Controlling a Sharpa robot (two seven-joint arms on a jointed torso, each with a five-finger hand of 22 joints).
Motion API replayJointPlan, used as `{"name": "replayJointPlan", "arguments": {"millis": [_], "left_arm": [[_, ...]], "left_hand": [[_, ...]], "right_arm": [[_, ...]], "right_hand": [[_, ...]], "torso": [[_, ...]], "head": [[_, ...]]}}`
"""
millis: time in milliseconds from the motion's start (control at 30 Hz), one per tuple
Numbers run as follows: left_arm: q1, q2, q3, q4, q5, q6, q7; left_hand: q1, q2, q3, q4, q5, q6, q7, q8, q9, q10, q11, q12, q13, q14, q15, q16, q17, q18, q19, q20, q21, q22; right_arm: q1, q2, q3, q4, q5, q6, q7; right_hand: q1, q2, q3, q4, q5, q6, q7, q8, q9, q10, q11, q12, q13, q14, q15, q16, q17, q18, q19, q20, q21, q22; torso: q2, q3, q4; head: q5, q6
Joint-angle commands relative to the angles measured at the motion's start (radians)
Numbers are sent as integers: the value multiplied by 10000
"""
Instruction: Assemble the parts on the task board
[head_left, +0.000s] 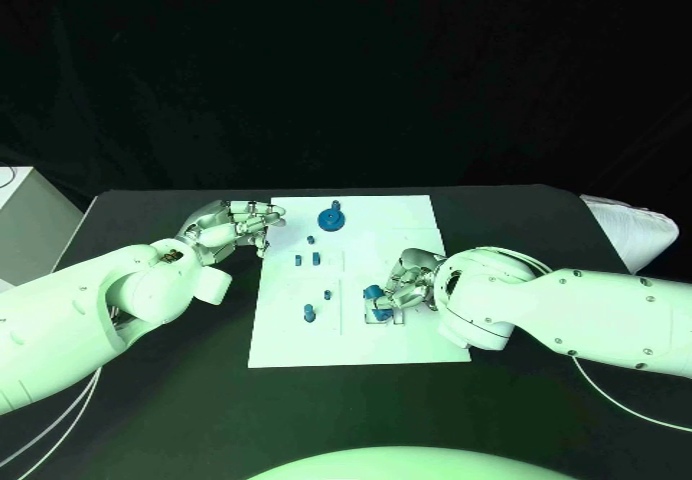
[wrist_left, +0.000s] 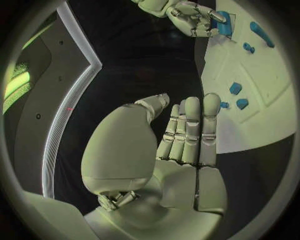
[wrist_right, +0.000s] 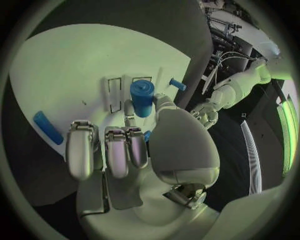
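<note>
Left hand sits at the task board's far-left corner. Right hand covers the near-right part. Near-left board area lies open.

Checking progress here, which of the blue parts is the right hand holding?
The right hand holds the blue cylinder at the board's near right; the other parts lie untouched.

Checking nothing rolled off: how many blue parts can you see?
7: a round one at the far edge, a peg nearer, a pair mid-board, two nearer still, one in the right hand. Others may hide beneath it.
</note>
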Motion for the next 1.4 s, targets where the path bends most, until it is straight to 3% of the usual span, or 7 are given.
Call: {"name": "replayJointPlan", "arguments": {"millis": [33,267,467,567,933,1067,1400], "left_arm": [[-6,1,7,34,-31,168,34],[-6,-7,7,37,-31,170,28],[-6,-8,7,37,-31,174,25],[-6,-9,7,34,-31,172,24],[-6,-6,7,27,-31,172,24],[-6,-7,7,25,-31,174,23],[-7,-3,7,9,-32,192,6]], "left_hand": [[71,-7,-51,-32,-11,-89,8,-14,13,-64,5,-69,-12,17,23,-44,13,6,-63,21,-39,-12],[71,-7,-51,-32,-11,-89,8,-14,13,-64,5,-69,-12,17,23,-44,13,6,-63,21,-39,-12],[61,-10,-59,-21,-12,-102,13,-19,11,-74,10,-72,-13,17,27,-47,16,6,-64,23,-42,-15],[61,-10,-59,-21,-12,-102,13,-19,11,-74,10,-72,-13,17,27,-47,16,6,-64,23,-42,-15],[61,-10,-59,-21,-12,-102,13,-19,11,-74,10,-72,-13,17,27,-47,16,6,-64,23,-42,-15],[61,-10,-59,-21,-12,-102,13,-19,11,-74,10,-72,-13,17,27,-47,16,6,-64,23,-42,-15],[61,-10,-59,-21,-12,-102,13,-19,11,-74,10,-72,-13,17,27,-47,16,6,-64,23,-42,-15]], "right_arm": [[-66,24,-42,-75,-292,257,-63],[-78,40,-44,-47,-325,394,-56],[-93,30,-44,19,-316,350,21],[-102,13,-45,53,-332,285,63],[-137,-211,-45,214,-458,284,213],[-155,-383,-44,316,-472,362,349],[-198,-809,-42,666,-455,398,757]], "right_hand": [[-288,21,218,-143,-70,62,-32,-17,-45,688,-5,-55,2170,951,-46,50,2219,-140,529,-44,27,1398],[-674,-6,183,-145,-420,66,-32,-4,6,682,0,-73,2162,951,-41,48,2220,-142,532,-35,33,1418],[-1585,-118,-765,-122,-3081,60,-54,152,260,678,-13,-101,2160,956,-50,47,2241,-142,536,-36,21,1455],[-1867,-133,-1108,-110,-3513,45,-57,192,330,681,-15,-100,2166,958,-50,49,2250,-146,543,-37,33,1477],[-2044,-166,-1260,-104,-3698,38,-60,217,372,682,-17,-102,2168,962,-52,54,2267,-150,549,-38,47,1494],[-1813,-8,-1179,-130,-3632,26,-64,237,409,674,-20,-119,2160,962,-54,53,2268,-152,552,-39,50,1505],[-1571,-49,-1188,-133,-3632,39,-74,267,445,688,-28,-97,2178,971,-58,68,2313,-160,564,-42,87,1537]], "torso": [[-3,2,3],[1,-1,3],[0,-1,5],[2,-1,11],[3,-1,16],[5,0,17],[5,3,12]], "head": [[-4,4],[-20,2],[-31,13],[-35,22],[-30,14],[-21,13],[15,19]]}}
